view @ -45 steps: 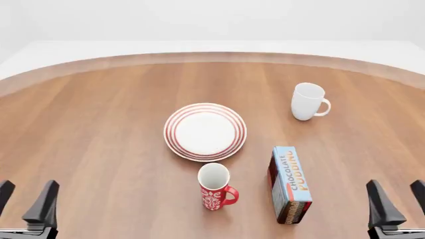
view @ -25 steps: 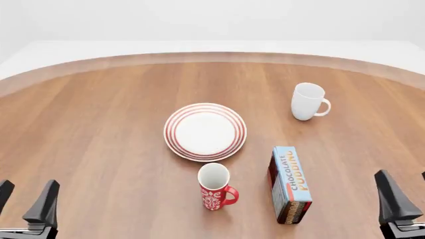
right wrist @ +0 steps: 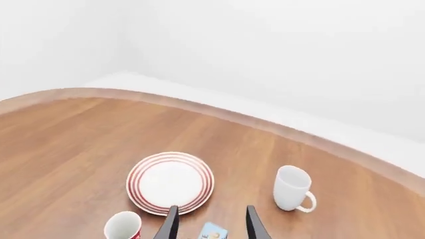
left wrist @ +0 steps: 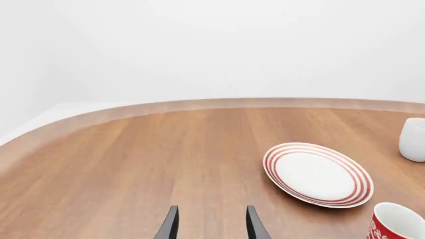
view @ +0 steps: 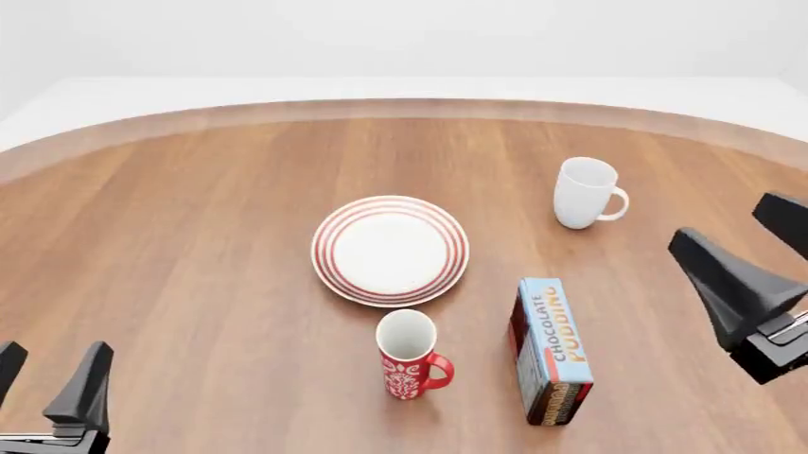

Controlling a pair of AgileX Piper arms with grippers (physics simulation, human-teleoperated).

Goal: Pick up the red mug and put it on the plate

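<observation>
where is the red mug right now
In the front view the red mug stands upright on the table, just nearer than the plate and left of the chocolate pudding box.

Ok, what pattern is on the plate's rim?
Concentric red rings on white, around a plain white centre; the plate shows best in the front view.

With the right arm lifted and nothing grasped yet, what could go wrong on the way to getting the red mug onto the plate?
1. The chocolate pudding box lies flat close beside the red mug, on the side the right hand would come from; an approach could bump it.
2. The mug's handle points toward that box, so the open hand may catch it.
3. The plate lies just beyond the mug, so a low carry could clip its rim.
</observation>
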